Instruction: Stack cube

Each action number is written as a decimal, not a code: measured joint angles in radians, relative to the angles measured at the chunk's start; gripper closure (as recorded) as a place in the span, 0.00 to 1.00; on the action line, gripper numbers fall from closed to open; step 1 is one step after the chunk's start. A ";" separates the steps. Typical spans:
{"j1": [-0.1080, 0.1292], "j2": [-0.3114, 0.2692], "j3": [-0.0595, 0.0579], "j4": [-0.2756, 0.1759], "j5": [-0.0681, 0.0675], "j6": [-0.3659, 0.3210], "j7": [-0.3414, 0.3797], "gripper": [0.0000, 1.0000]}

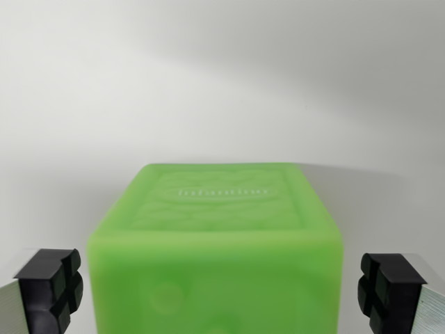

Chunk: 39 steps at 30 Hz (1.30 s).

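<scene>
Green cube fills the lower middle of the wrist view, close to the camera, cut off by the bottom edge. Translucent, soft-looking green material with rounded edges. Top face visible, receding away from the camera; it carries an embossed rectangular border and a line of pale raised lettering across the centre, too blurred to read with certainty. Near vertical face shows faint round raised marks, one at lower left, another partly cut off at the bottom edge. Cube sits square to the view, not tilted. Gripper spread wide: one black rubber pad at the wrist view's left, another pad at the wrist view's right, each mounted on a brushed metal finger that runs off the lower corners. Both pads stand clear of the cube's sides, with a narrow strip of background showing between each pad and the green wall; nothing is clamped. The cube lies between the two pads, roughly centred. Behind and around it, a plain white surface, smooth and unmarked, with a soft grey shadow spreading to the right of the cube's far edge. Cannot tell what the cube's base rests on; the bottom is out of frame.
</scene>
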<state>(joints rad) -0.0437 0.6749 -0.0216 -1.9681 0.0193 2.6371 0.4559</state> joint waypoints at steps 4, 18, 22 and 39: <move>0.000 0.015 0.001 0.004 0.000 0.010 0.000 0.00; -0.001 0.019 0.001 0.007 0.000 0.013 0.000 1.00; -0.001 0.019 0.001 0.007 0.000 0.013 0.000 1.00; -0.001 0.019 0.001 0.007 0.000 0.013 0.000 1.00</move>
<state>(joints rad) -0.0444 0.6938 -0.0206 -1.9613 0.0193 2.6498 0.4557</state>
